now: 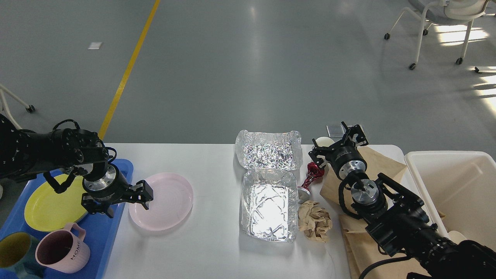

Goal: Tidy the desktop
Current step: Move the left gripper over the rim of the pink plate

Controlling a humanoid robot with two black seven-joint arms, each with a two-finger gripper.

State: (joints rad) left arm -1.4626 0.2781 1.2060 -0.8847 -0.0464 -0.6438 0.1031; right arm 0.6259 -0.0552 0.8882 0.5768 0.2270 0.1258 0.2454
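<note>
The white desktop [201,248] carries litter and dishes. My left gripper [128,202] is open at the left rim of a pink plate [166,201], one finger over the plate and the other over the blue tray [112,232]. An open foil container [269,211] with its foil lid [269,155] behind it lies mid-table. Beside it are a crumpled brown paper ball [316,223] and a red foil wrapper [314,174]. My right gripper [336,142] stands open over the far right of the table, above a brown paper bag [374,164], near a small cream round thing [324,142].
The blue tray holds a yellow plate [50,203], a pink mug [62,252] and a teal mug [13,252]. A cream plastic bin [453,186] stands off the table's right end. A wheeled chair [438,23] is far back on the floor.
</note>
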